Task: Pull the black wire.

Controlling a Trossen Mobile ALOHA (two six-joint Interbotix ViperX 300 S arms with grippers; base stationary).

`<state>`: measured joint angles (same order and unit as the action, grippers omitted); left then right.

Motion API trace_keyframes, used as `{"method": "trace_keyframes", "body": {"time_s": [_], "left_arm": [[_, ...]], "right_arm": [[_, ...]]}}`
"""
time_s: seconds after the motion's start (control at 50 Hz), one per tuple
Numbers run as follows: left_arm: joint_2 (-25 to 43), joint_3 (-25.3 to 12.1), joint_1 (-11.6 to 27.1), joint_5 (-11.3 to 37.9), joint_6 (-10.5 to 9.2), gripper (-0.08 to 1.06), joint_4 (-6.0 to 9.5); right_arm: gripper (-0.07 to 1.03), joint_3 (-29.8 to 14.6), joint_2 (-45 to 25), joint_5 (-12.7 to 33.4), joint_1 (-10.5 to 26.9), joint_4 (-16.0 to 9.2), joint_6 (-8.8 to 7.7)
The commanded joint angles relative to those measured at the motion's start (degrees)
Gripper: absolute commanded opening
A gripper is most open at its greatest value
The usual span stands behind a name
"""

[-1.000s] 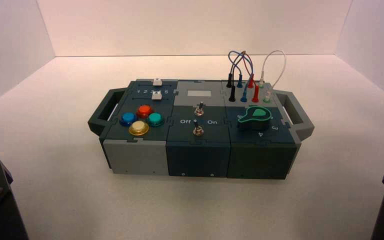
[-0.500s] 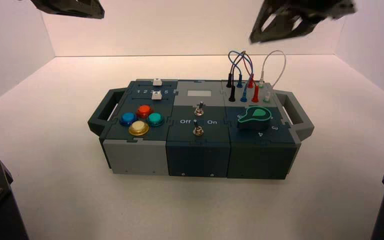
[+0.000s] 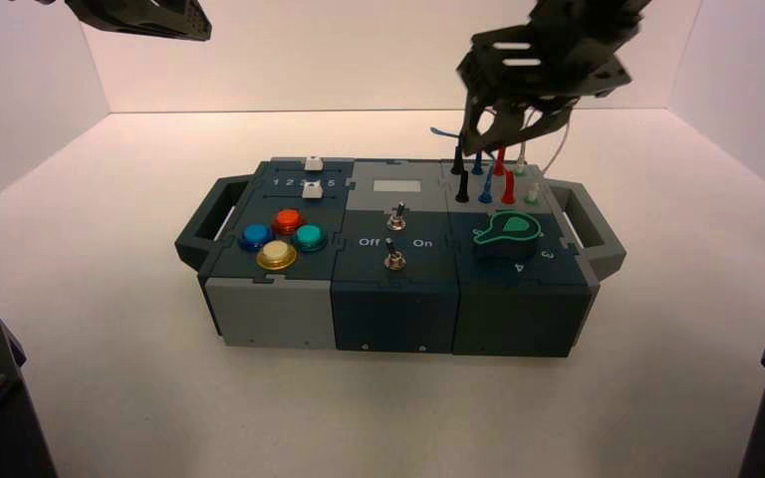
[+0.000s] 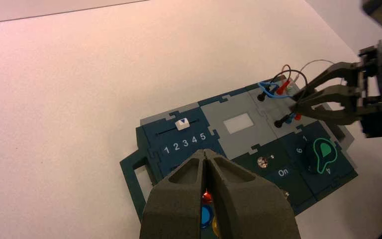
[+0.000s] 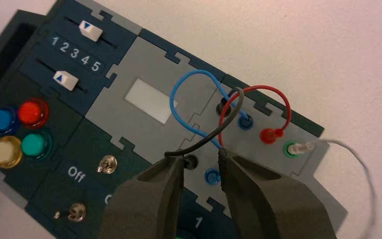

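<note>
Black wire (image 5: 218,130) arches between the right tool's (image 5: 201,167) parted fingers.

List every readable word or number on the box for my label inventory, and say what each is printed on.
"1 2 3 4 5": on the dark blue slider panel, between its two white sliders.
"Off": beside a toggle switch.
"On": on the toggle panel, seen from the left wrist.
"1": by the green knob; its other numerals are not plainly readable.

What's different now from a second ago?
The right claw has come down from out of view to the black wire, open, fingertips astride its near plug. The left claw, shut, now hovers above the box. Wires remain plugged in.
</note>
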<state>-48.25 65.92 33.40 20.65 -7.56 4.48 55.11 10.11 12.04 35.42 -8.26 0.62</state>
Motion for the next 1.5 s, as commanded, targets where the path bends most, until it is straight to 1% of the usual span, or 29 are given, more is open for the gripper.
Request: {"method": "trace_keyframes", "body": {"time_s": [0.02, 0.22, 0.28, 0.34, 0.44, 0.7, 1.02, 1.18, 1.3, 1.36, 1.5], "left_arm": [[0.2, -0.9, 0.2, -0.6, -0.09, -0.03, 0.00], [0.2, -0.9, 0.2, -0.6, -0.09, -0.03, 0.00], [0.3, -0.9, 0.2, -0.6, -0.09, -0.03, 0.00], [0.2, -0.9, 0.2, -0.6, -0.09, -0.03, 0.00], [0.2, -0.9, 0.2, -0.6, -0.09, -0.03, 0.00], [0.2, -1.1, 0.2, -0.6, 0.00, -0.03, 0.00], [-0.1, -1.3, 0.2, -0.6, 0.00, -0.03, 0.00], [-0.2, -1.5, 0.2, -0.6, -0.09, -0.03, -0.09], [-0.2, -1.6, 0.2, -0.6, 0.00, -0.03, -0.09], [-0.2, -1.6, 0.2, -0.6, 0.00, -0.03, 0.00], [-0.1, -1.8, 0.2, -0.6, 0.18, -0.03, 0.00]], "right_arm": [[0.39, -2.1, -1.0, 0.1, 0.4, 0.0, -0.09], [0.39, -2.2, -1.1, 2.0, 0.4, -0.3, 0.00], [0.39, -2.1, -0.9, 2.8, 0.9, -0.4, 0.00], [0.39, -2.0, -0.3, 3.7, 2.4, -0.4, 0.18], [0.39, -2.3, -0.4, 3.9, 3.9, -0.6, 0.35], [0.39, -3.7, -2.5, 3.8, 4.0, -0.4, 0.26], [0.39, -2.6, -2.9, 3.3, 3.3, 0.1, 0.26], [0.39, -3.0, -3.9, 3.2, 2.8, 1.0, 0.26], [0.39, -3.3, -5.1, 3.2, 1.4, 1.3, 0.26], [0.39, -3.4, -5.3, 3.3, 0.8, 1.3, 0.26], [0.39, -3.7, -5.4, 3.2, 0.8, 1.3, 0.26]]}}
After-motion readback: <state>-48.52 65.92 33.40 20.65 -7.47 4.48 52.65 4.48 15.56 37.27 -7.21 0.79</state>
